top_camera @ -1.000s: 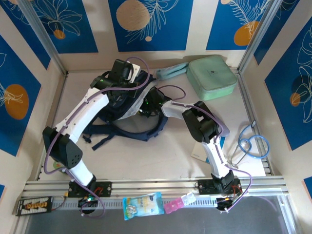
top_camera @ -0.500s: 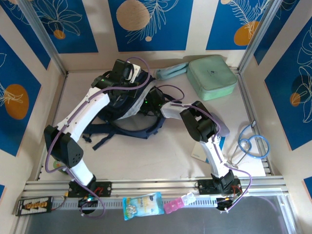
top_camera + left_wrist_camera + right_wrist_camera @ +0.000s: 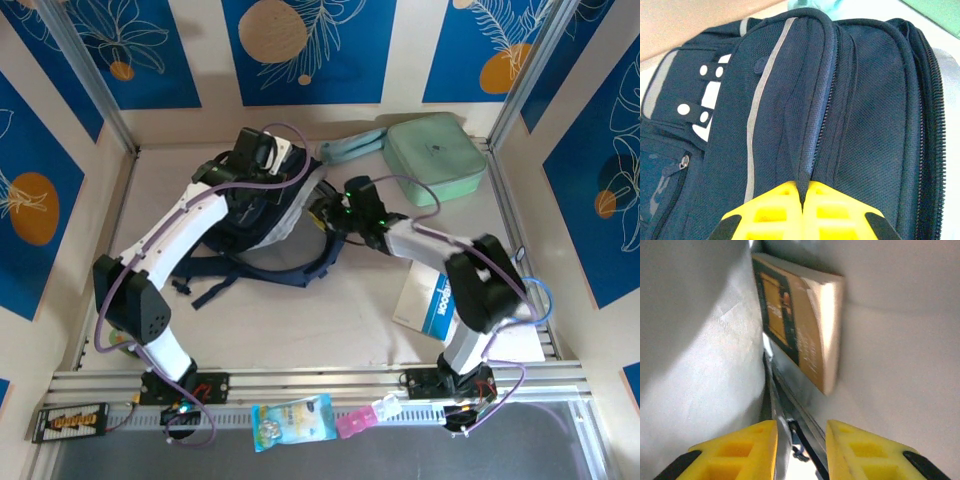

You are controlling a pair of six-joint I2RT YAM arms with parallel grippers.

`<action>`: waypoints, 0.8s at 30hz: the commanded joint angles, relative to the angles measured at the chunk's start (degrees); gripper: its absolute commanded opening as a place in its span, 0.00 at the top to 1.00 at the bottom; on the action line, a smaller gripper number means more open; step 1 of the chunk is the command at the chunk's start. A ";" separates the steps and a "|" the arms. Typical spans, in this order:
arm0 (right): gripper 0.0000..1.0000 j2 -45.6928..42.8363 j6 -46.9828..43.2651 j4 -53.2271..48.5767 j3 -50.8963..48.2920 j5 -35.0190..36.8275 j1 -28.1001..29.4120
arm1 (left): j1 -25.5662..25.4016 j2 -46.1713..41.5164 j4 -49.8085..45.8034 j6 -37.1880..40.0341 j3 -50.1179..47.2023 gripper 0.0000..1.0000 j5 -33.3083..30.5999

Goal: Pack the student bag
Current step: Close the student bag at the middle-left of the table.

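Observation:
The student bag [image 3: 250,235], dark navy, lies at the table's middle back with its straps toward me. My left gripper [image 3: 272,168] sits at its top edge. In the left wrist view that gripper [image 3: 804,197] is shut on a fold of navy fabric beside the zip of the student bag [image 3: 860,100]. My right gripper [image 3: 326,212] is at the bag's mouth. In the right wrist view it [image 3: 801,440] stands open inside the pale grey lining [image 3: 700,350]. A book with a brown and dark green cover [image 3: 800,325] lies ahead of its fingers, apart from them.
A mint green zip case [image 3: 435,158] and a pale teal item [image 3: 352,146] sit at the back right. A white and blue booklet [image 3: 424,304] and a blue stethoscope [image 3: 520,296] lie at the right. Snack packets [image 3: 292,420] rest on the front rail.
My right gripper has opened, and its arm has drawn back a little, the elbow swinging right and uncovering the booklet. The left gripper keeps its hold on the bag fabric.

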 commanded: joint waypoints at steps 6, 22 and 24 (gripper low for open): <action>0.50 -19.23 -10.22 -26.37 -11.60 15.42 -6.33 | -0.70 0.85 4.55 -0.39 -10.46 1.00 5.68; 0.40 -19.29 -18.24 -37.68 -16.47 17.88 -20.06 | 2.78 -3.59 5.69 -4.79 -20.07 0.64 0.95; 0.40 -17.41 -18.82 -37.94 -16.53 17.23 -20.90 | 2.78 -4.20 6.44 -6.97 -19.37 0.45 4.86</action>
